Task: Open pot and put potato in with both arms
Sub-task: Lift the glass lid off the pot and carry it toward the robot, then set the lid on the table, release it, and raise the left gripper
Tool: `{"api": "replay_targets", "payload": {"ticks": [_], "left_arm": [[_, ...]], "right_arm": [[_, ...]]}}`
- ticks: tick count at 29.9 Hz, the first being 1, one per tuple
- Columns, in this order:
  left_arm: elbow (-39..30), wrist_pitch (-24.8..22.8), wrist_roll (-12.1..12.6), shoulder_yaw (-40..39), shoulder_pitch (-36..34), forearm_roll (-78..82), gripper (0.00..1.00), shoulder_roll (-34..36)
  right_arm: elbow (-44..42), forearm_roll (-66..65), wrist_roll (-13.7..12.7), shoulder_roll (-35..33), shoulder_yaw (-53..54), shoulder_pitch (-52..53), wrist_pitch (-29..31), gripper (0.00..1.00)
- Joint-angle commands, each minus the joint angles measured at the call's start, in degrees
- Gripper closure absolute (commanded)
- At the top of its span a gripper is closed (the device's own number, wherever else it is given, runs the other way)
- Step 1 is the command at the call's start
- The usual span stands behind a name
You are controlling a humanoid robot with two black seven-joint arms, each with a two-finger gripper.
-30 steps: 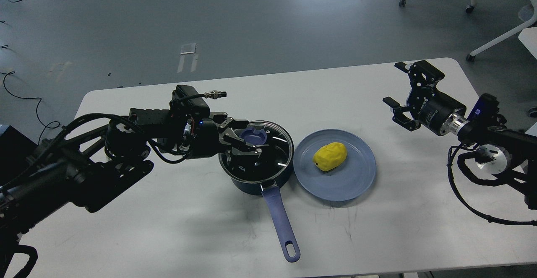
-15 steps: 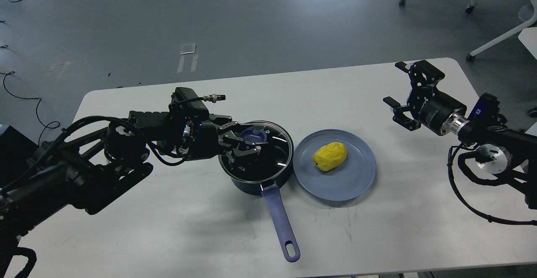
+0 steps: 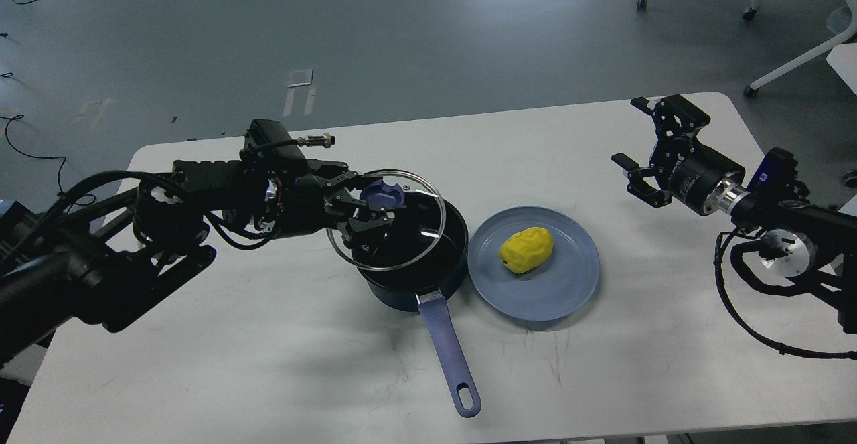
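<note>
A dark blue pot with a long blue handle stands at mid table. My left gripper is shut on the blue knob of the glass lid. It holds the lid lifted and shifted left, so the lid still overlaps the pot's left side. The pot's right part is uncovered. A yellow potato lies on a blue plate right of the pot. My right gripper is open and empty above the table's far right.
The white table ends near the bottom of the view. Beyond its far edge is grey floor with cables at the left. White chair legs stand beyond the table's far right corner.
My left gripper has closed on the lid's knob, lifted the lid off the pot and carried it left. The right arm has not moved.
</note>
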Motion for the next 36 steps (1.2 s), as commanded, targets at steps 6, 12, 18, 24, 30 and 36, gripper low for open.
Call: {"api": "replay_targets", "payload": {"ticks": [6,12,18,24,30,36], "left_arm": [[1.1,11.0,0.0,2.7,7.6,-5.1,0.51,15.9],[4.9,17.3,0.0,2.9,15.1,-5.9,0.51,17.0],[12.8,23.0,0.0,3.3,19.8,-8.6,0.50,13.2],[19.2,23.5,0.0,3.3,21.3,-9.1,0.49,9.0],[19.6,23.5,0.0,3.4,22.4,-10.6,0.44,7.6],[20.2,23.6,0.0,3.3,23.1,-10.7,0.24,6.6]], "right_arm": [[0.0,0.0,0.0,0.0,-0.1,-0.1,0.1,0.00],[0.0,-0.1,0.0,0.1,-0.2,-0.2,0.1,0.00],[0.0,-0.1,0.0,0.1,-1.8,0.0,-0.1,0.00],[0.0,-0.1,0.0,0.1,-1.9,0.0,-0.1,0.00],[0.0,-0.1,0.0,0.0,-1.9,0.0,-0.1,0.00],[0.1,-0.1,0.0,0.0,-1.9,0.0,-0.2,0.00]]}}
